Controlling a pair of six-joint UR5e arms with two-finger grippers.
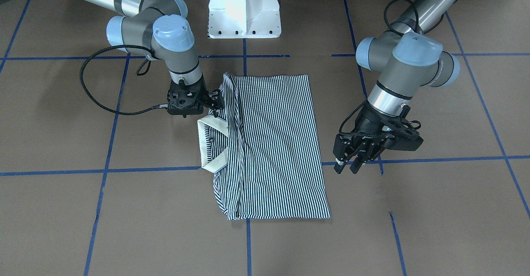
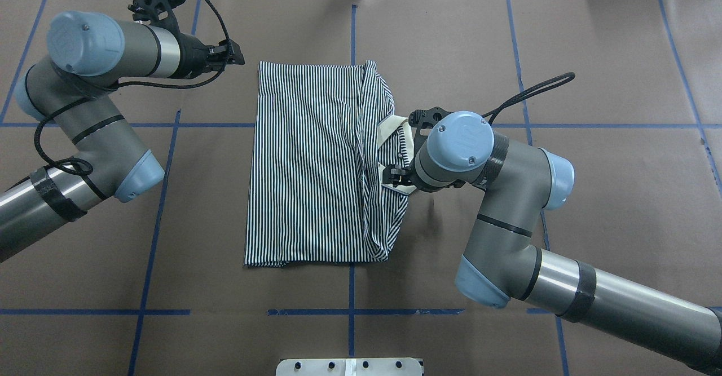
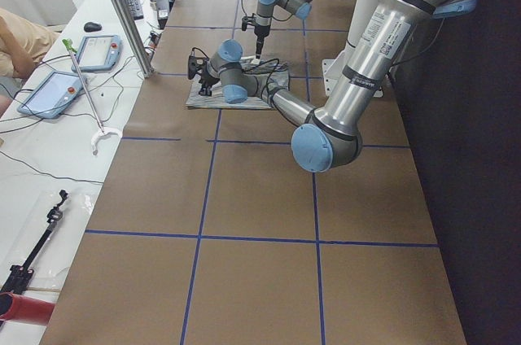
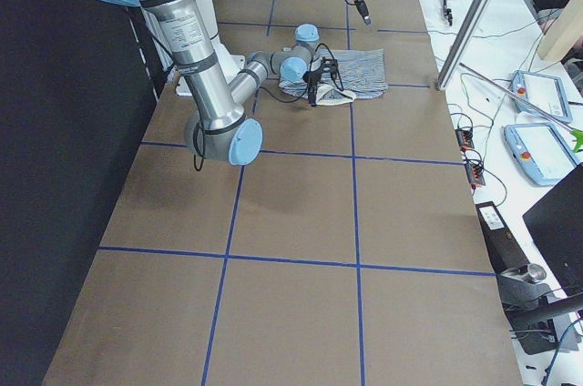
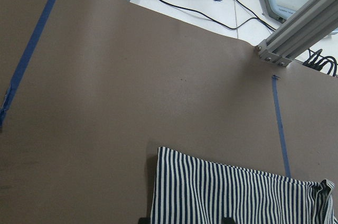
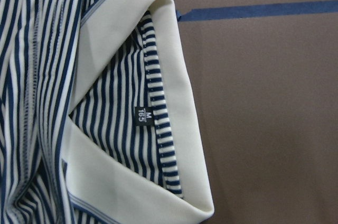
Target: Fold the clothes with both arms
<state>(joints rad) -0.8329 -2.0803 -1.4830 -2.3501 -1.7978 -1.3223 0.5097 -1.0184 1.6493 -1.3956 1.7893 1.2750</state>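
The striped polo shirt [image 1: 277, 143] [image 2: 304, 167] lies flat on the brown table, folded into a long rectangle. Its cream collar [image 1: 205, 143] [image 2: 396, 129] sticks out on the robot's right side. My right gripper [image 1: 216, 101] [image 2: 395, 176] is low at the shirt's bunched edge beside the collar. Its jaws are hidden, so I cannot tell whether they hold cloth. The right wrist view shows the collar [image 6: 185, 102] and size label close up. My left gripper [image 1: 348, 167] [image 2: 236, 56] is open and empty, raised beside the shirt's far left corner [image 5: 174, 182].
The white pedestal base [image 1: 244, 11] stands at the robot's side of the table. Blue tape lines [image 2: 169, 122] cross the brown surface. An aluminium post [image 5: 296, 39] and cables [image 5: 190, 7] line the far edge. Tablets [image 3: 49, 93] lie on the operators' bench.
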